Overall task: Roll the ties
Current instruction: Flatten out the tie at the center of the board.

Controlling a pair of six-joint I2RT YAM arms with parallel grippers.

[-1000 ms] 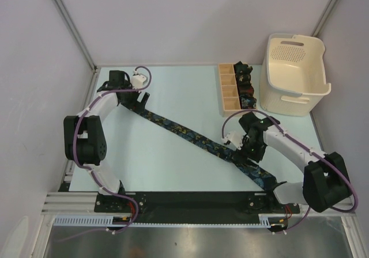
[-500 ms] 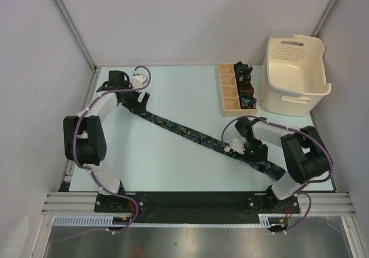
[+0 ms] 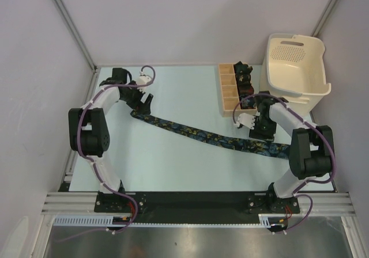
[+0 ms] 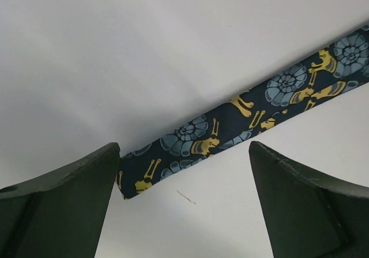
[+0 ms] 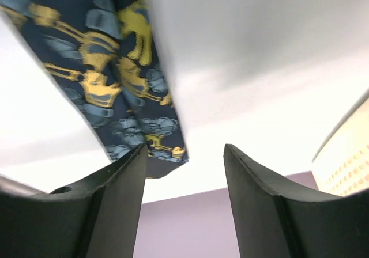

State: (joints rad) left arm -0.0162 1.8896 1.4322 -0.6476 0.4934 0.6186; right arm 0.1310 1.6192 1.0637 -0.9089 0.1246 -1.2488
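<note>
A long navy tie [image 3: 207, 136] with blue-grey spiral shells and yellow animal figures lies flat across the table, from upper left to lower right. Its narrow end [image 4: 138, 180] lies next to my left gripper's left finger. My left gripper [image 3: 142, 102] is open and empty over that end, which shows between the jaws in the left wrist view [image 4: 184, 151]. My right gripper [image 3: 262, 132] is open and empty over the wide part. The pointed wide end [image 5: 164, 154] sits beside its left finger. Small dark rolled ties [image 3: 244, 85] sit in the wooden box.
The tan divided wooden box [image 3: 229, 89] stands at the back right. The cream plastic basket [image 3: 295, 74] stands right of it, close to my right arm. Grey walls enclose the table on three sides.
My right gripper moved up and to the right, and the tie's wide end swung up with it, so the tie lies flatter. My left gripper shifted slightly right.
</note>
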